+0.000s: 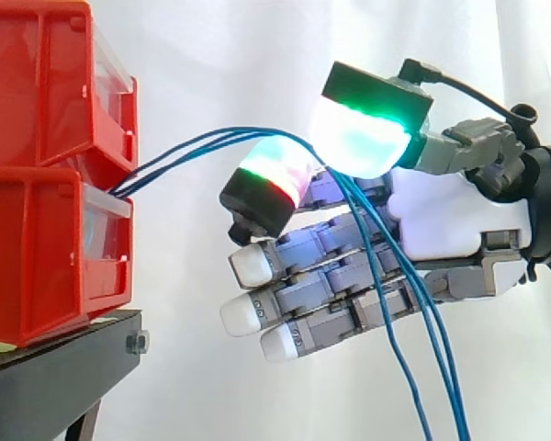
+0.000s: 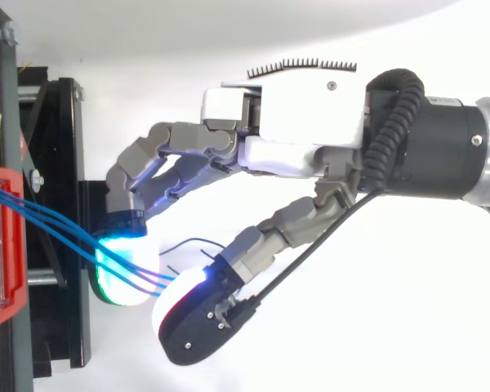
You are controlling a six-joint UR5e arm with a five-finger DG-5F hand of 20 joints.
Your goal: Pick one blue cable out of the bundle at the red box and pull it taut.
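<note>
I see the hand [image 1: 450, 220] with two glowing pads [image 1: 363, 138] closed toward each other, nipping the blue cables [image 1: 202, 145] between them; its other fingers lie nearly straight below, holding nothing; all three cables pass through that pinch together; behind the pads they hang down across the palm and below it; ahead of the fingertips they arch, not taut, to the stacked red bins [image 1: 46, 266], entering between upper and lower; a black stand [image 1: 55, 377] sits under the bins
</note>
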